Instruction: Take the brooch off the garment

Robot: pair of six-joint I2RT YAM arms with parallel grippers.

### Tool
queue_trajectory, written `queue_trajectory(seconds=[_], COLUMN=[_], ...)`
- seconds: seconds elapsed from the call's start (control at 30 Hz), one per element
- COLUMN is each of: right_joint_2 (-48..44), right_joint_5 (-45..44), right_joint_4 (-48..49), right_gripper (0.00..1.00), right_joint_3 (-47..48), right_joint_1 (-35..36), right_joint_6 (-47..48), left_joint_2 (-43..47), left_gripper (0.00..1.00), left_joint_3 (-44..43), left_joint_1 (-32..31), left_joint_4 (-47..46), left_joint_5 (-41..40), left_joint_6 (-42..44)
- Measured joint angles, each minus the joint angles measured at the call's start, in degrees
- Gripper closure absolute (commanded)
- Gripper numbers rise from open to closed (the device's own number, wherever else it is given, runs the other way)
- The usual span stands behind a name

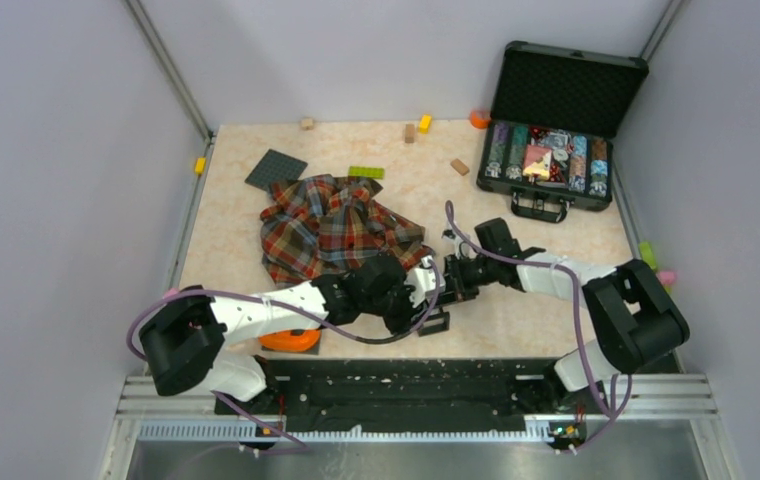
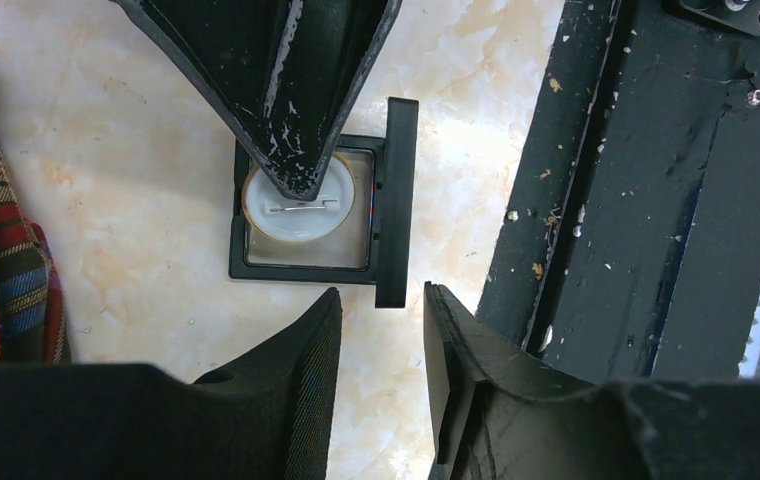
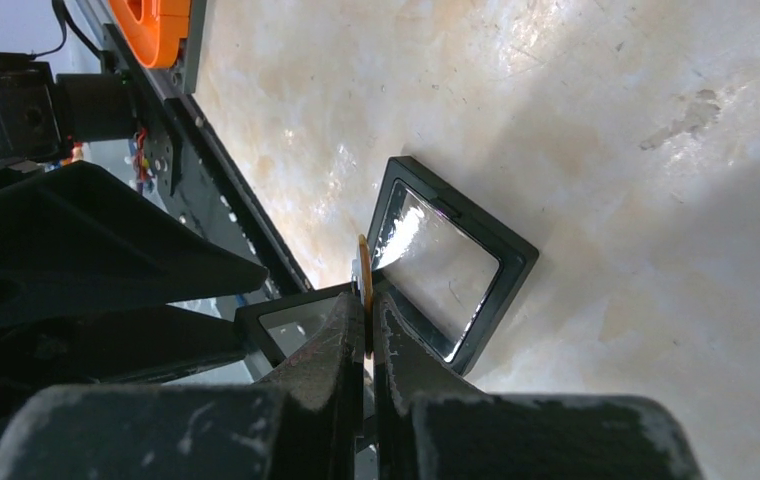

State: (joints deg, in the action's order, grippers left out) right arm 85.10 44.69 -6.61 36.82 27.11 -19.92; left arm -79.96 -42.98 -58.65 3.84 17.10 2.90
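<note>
Held brooch (image 2: 306,215) clamped in right fingers (image 2: 286,110) over open black case (image 2: 301,272) by counter's (image 2: 136,150) near edge, with left fingers (image 2: 291,360) apart close beside.

White arms (image 1: 266,310), black joints (image 1: 181,345), purple cables (image 1: 579,325)

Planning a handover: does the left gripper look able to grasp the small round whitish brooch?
Probably not: the right gripper, shut on the brooch, covers it over the black square tray; the left gripper is open nearby.

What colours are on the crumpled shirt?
The shirt is tartan: red, dark green, navy and yellow checks. It shows best in the top external view.
</note>
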Motion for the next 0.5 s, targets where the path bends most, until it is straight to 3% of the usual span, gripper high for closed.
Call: queue_trajectory(seconds=[0.5], right_joint_2=[3.21], right_joint_5=[-0.09], right_joint_4=[0.22], right_gripper=[1.00], right_joint_3=[0.81], right_joint_1=[1.29], right_joint_6=[0.66], left_joint_2=[0.00], left_gripper=[0.63], left_joint_3=[0.13], left_joint_1=[0.00], left_joint_4=[-0.39], left_joint_5=[0.00], left_joint_6=[0.00])
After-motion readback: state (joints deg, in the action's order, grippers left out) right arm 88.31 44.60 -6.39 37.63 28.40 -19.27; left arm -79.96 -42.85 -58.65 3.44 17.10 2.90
